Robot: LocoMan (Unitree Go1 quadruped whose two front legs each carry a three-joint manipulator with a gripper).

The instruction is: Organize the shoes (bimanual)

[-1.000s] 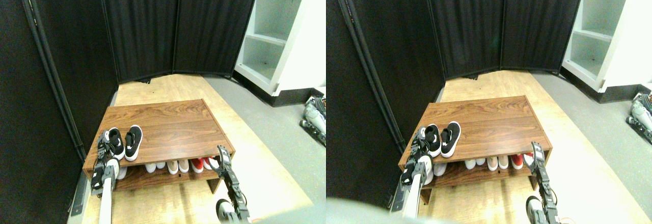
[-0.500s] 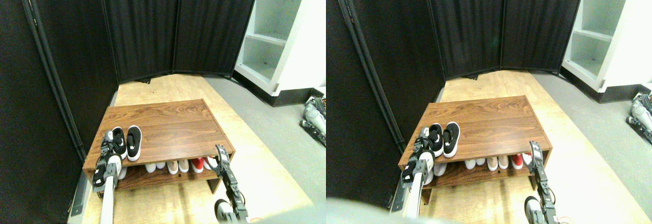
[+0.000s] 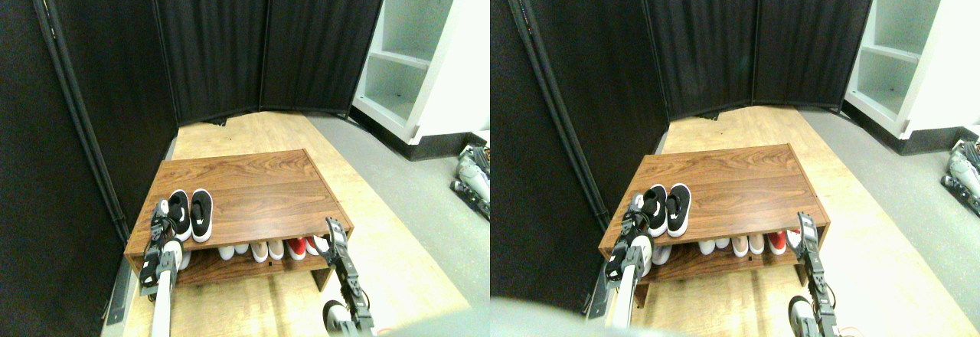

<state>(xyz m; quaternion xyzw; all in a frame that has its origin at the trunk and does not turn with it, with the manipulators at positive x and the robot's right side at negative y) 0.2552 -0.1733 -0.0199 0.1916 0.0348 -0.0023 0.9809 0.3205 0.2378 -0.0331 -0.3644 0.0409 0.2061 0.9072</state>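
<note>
Two black shoes (image 3: 190,214) side by side at 9 o'clock on the wooden shoe rack (image 3: 260,191). Left gripper (image 3: 161,218) just beside them, right gripper (image 3: 334,230) at 4 o'clock; finger spread unclear on both. About seven pale and red shoes (image 3: 268,250) beneath.

shoes (image 3: 190,214): black, white soles | rack (image 3: 260,188): brown woodgrain | screen (image 3: 214,38): black | shelving (image 3: 417,53): white

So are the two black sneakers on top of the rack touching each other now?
Touching. In the stereo pair view, the left sneaker and right sneaker lie side by side on the wooden rack, their inner edges meeting with no wood visible between them.
</note>
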